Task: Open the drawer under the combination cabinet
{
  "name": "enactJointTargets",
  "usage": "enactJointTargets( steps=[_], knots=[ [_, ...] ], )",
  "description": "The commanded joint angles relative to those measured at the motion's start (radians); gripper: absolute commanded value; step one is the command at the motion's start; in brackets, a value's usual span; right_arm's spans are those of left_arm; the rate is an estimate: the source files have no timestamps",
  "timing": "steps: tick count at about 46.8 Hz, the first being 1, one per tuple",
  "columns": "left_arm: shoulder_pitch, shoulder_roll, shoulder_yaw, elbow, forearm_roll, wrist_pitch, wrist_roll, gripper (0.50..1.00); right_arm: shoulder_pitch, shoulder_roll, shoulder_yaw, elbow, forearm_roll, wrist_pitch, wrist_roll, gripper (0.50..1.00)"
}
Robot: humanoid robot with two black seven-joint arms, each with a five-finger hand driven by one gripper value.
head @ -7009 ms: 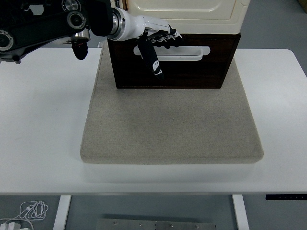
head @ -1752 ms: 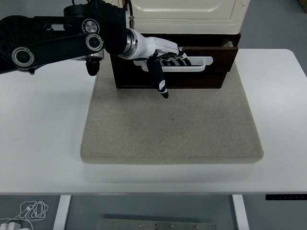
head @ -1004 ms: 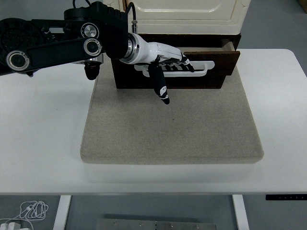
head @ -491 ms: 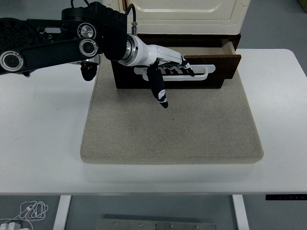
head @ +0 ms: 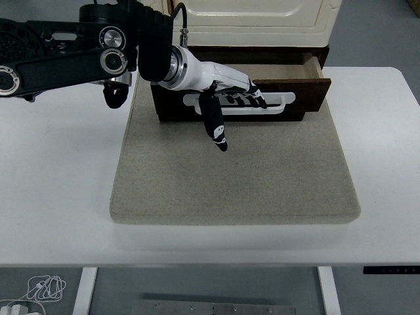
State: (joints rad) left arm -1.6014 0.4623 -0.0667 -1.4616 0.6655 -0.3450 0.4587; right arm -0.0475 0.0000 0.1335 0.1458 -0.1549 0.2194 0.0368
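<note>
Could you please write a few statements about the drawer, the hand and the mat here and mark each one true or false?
1. The left hand has its fingers hooked in the drawer's white handle. True.
2. The dark wooden drawer is fully shut. False: it stands partly pulled out, its inside showing.
3. The cabinet above the drawer is cream-coloured. True.
4. The beige mat carries a cup. False: only the cabinet unit stands on it.
5. The right hand grips the drawer. False: it is out of view.

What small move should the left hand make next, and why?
Probably keep pulling toward the table's near edge: the left hand has its fingers hooked in the white slot handle of the dark wooden drawer, which is only partly out.
</note>
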Motion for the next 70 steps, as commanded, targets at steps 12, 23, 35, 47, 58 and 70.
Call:
enactJointTargets(
  steps=[12,23,35,47,58,70],
  knots=[
    [0.0,0.019,-0.001,-0.022,-0.001,-0.023,0.008,1.0,0.0,0.0,0.0,0.0,0.0,0.0,0.0,0.926],
    [0.0,0.029,-0.005,-0.026,-0.004,-0.034,0.008,1.0,0.0,0.0,0.0,0.0,0.0,0.0,0.0,0.926],
    [-0.008,0.029,-0.007,-0.026,-0.017,-0.048,0.008,1.0,0.0,0.0,0.0,0.0,0.0,0.0,0.0,0.926],
    [-0.017,0.027,-0.007,-0.028,-0.032,-0.061,0.008,1.0,0.0,0.0,0.0,0.0,0.0,0.0,0.0,0.926],
    [-0.02,0.027,-0.009,-0.029,-0.043,-0.072,0.009,1.0,0.0,0.0,0.0,0.0,0.0,0.0,0.0,0.926],
    [-0.026,0.027,-0.009,-0.037,-0.058,-0.077,0.009,1.0,0.0,0.0,0.0,0.0,0.0,0.0,0.0,0.926]
  ],
)
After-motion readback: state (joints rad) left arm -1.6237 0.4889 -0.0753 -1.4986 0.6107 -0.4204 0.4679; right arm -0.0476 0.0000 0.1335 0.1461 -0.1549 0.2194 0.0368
